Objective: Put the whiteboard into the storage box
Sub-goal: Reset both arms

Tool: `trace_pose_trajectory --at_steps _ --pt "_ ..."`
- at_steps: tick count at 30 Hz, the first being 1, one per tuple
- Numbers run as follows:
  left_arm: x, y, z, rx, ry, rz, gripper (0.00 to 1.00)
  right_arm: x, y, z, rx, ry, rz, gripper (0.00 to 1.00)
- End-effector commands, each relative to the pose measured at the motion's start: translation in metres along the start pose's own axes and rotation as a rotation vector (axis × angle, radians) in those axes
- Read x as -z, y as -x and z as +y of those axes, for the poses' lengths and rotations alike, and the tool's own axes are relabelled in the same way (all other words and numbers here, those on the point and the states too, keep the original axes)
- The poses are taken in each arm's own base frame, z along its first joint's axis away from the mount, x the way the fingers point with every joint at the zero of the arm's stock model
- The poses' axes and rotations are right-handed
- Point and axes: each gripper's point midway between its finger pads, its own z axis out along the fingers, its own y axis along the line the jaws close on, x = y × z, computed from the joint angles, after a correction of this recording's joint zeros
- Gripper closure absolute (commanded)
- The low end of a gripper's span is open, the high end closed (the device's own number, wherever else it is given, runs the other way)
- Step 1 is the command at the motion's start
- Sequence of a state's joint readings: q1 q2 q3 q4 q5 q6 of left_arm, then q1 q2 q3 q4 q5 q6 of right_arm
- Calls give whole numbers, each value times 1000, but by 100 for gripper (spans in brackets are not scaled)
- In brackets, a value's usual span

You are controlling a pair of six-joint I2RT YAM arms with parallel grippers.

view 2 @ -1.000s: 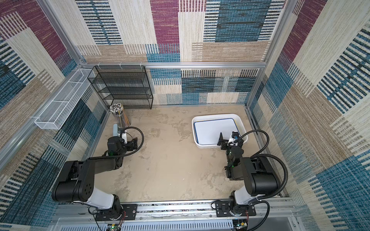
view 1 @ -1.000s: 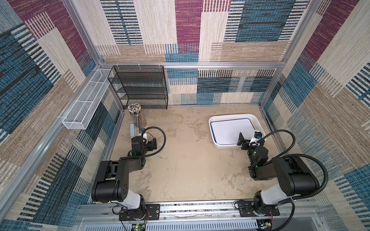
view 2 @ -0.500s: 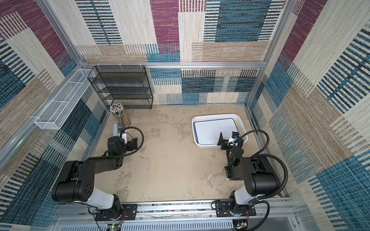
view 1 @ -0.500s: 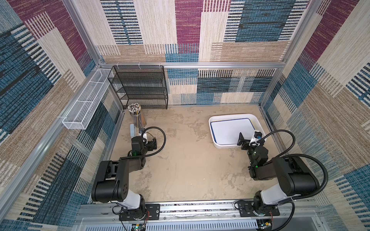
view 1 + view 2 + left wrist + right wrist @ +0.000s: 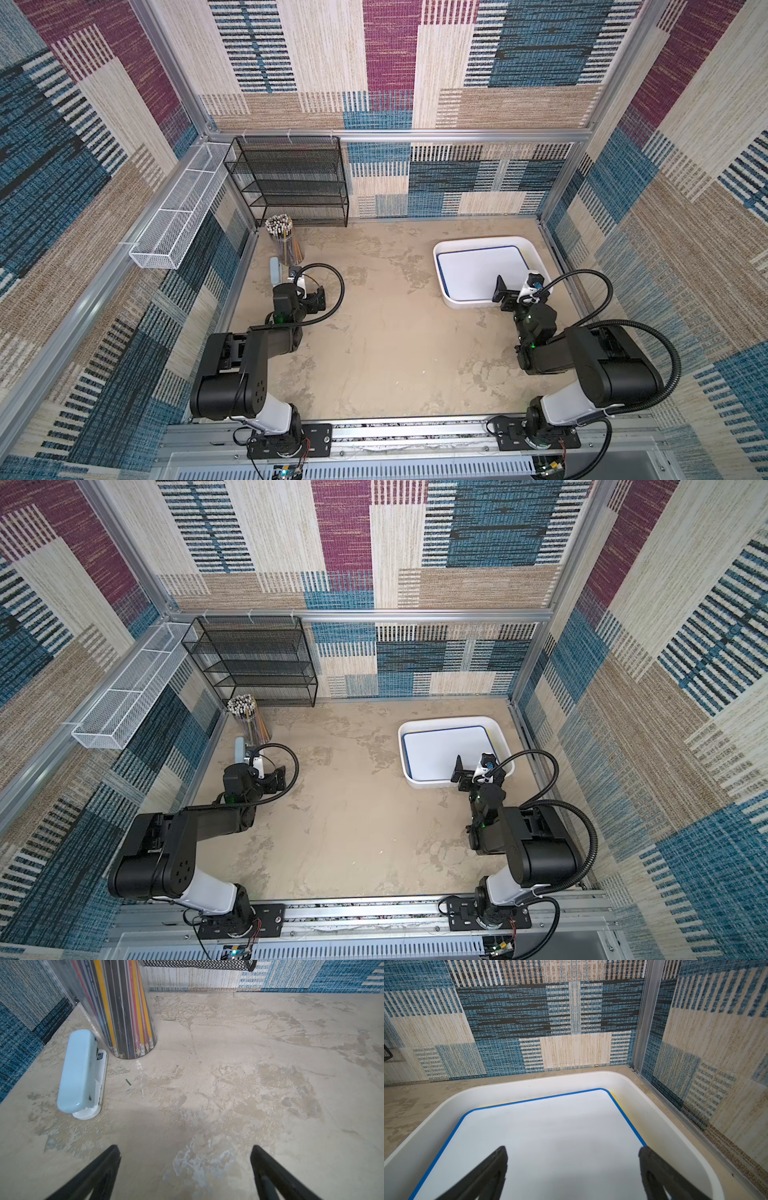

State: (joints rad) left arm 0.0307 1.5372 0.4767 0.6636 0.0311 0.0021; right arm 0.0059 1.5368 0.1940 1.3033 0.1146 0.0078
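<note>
**Placement complete, arms not yet withdrawn.** The whiteboard (image 5: 550, 1136), blue-framed, lies flat inside the storage box (image 5: 654, 1105), which sits on the table (image 5: 382, 340) close to the right wall. A yellow edge (image 5: 614, 1097) shows beneath its far corner, apparently a second board under it. The right gripper (image 5: 573, 1151) hangs over the near end of the board, its jaws spread wide with nothing between them. The left gripper (image 5: 185, 1148) is likewise wide open and empty, low over bare table. A light-blue stapler (image 5: 80, 1072) and a clear cup of pencils (image 5: 124, 1012) stand just beyond it.

Judged from this, the placement looks done, so your risks lie in the withdrawal:
- If you lower or close the right fingers, they may catch the board's frame and tip it up against the box wall.
- If you pull that arm back low, the fingers may clip the near rim and drag the box, which looks light.
- If you swing the left arm forward, it may topple the pencils.
</note>
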Motion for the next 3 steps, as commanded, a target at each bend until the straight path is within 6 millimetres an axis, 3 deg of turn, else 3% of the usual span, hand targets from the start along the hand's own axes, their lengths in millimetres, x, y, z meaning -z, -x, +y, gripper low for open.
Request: trace_pose_trajectory --at_steps 1,3 --pt "1 9 0 -11 -4 -33 1 1 4 1 -8 5 -17 0" --pt "2 10 -1 -11 -5 -37 0 1 4 1 -7 5 -15 0"
